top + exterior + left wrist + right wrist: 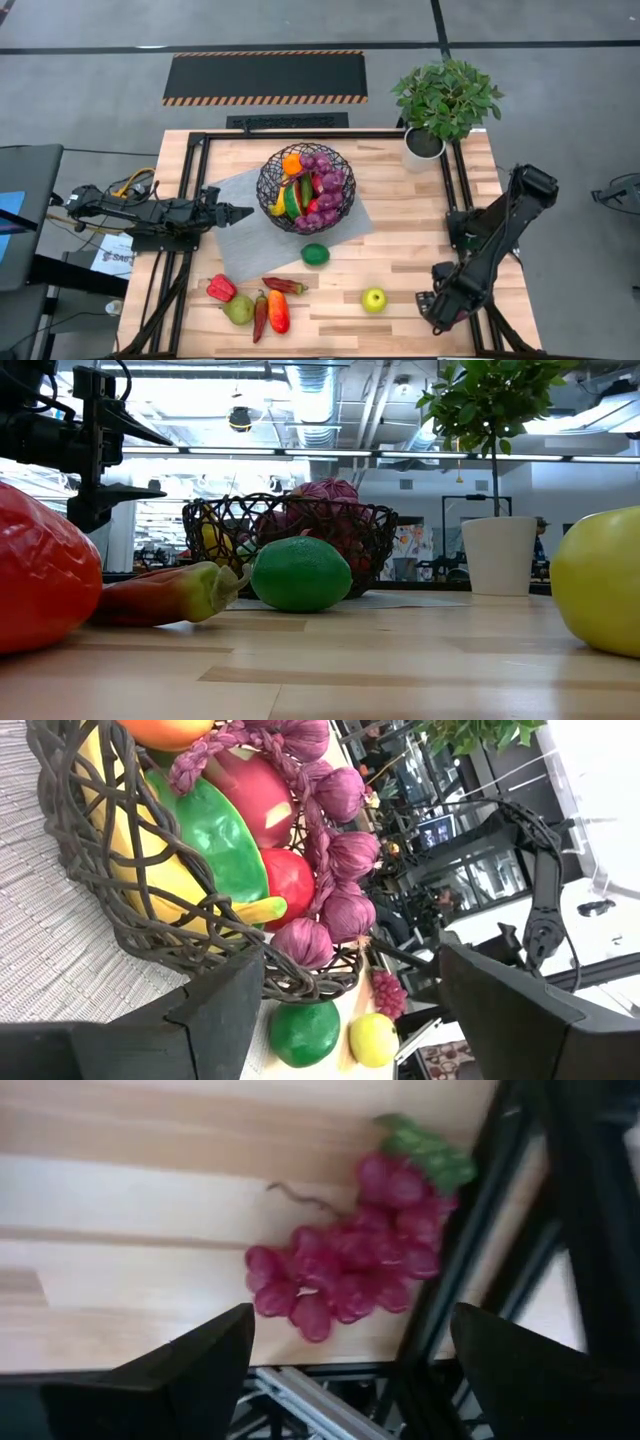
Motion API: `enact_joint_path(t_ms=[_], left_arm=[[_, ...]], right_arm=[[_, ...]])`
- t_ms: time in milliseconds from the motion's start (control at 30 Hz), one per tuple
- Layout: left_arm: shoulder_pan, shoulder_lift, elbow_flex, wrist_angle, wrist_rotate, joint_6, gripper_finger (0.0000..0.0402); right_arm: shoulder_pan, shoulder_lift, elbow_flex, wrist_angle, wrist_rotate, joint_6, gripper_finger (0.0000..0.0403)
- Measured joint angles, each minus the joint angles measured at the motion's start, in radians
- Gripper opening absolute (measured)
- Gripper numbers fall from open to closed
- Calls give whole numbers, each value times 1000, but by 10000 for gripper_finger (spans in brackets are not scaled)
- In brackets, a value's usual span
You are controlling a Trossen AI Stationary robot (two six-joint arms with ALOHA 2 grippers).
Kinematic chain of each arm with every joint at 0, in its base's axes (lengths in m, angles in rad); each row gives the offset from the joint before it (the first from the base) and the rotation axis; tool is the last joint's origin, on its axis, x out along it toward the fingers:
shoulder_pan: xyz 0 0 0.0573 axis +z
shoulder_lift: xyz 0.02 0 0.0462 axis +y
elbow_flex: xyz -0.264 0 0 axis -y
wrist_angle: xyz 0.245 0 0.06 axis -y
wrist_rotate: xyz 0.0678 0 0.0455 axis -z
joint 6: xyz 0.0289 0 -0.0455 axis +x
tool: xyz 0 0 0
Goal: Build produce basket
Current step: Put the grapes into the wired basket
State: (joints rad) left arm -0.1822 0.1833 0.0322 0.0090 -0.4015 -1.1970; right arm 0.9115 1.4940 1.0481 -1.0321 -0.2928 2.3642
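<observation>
The black wire basket stands on a grey mat at mid table and holds a banana, a watermelon slice, an orange and purple garlic bulbs. My left gripper lies level just left of the basket, open and empty, with its fingers pointing at the basket wall. My right gripper points down near the table's near right corner. It is open above a bunch of red grapes that lies on the wood beside the black frame rail. A lime and a yellow-green apple lie loose on the table.
A red pepper, a pear, chilies and an orange-red piece of produce lie near the front left. A potted plant stands at the far right corner. Black frame rails run along the table's sides.
</observation>
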Motion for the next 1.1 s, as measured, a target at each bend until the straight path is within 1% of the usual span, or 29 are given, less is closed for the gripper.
enact_joint_path(t_ms=[133, 267, 333, 400, 500, 600, 733, 833, 1000, 1100], left_arm=[[0, 0, 0, 0, -3, 4, 289], [0, 0, 0, 0, -3, 3, 289], [0, 0, 0, 0, -3, 3, 289], [0, 0, 0, 0, -5, 3, 289], [0, 0, 0, 0, -21, -12, 289], [1, 0, 0, 0, -31, -20, 289], [0, 0, 0, 1, -33, -22, 289], [0, 0, 0, 1, -32, -33, 289], [0, 0, 0, 1, -32, -35, 289], [0, 0, 0, 1, -32, -35, 289]], right_arm=[[8, 39, -34, 80, -13, -4, 356], [45, 113, -40, 104, -98, -31, 356], [58, 146, -39, 122, -126, -34, 356], [65, 170, -39, 138, -129, -39, 355], [61, 212, -39, 191, -128, -34, 346], [60, 249, -36, 229, -132, -34, 323], [38, 289, -35, 264, -146, -40, 274], [16, 289, -36, 270, -145, -62, 224], [-36, 271, -39, 238, -118, -140, 114], [-73, 242, -41, 226, -63, -195, 51]])
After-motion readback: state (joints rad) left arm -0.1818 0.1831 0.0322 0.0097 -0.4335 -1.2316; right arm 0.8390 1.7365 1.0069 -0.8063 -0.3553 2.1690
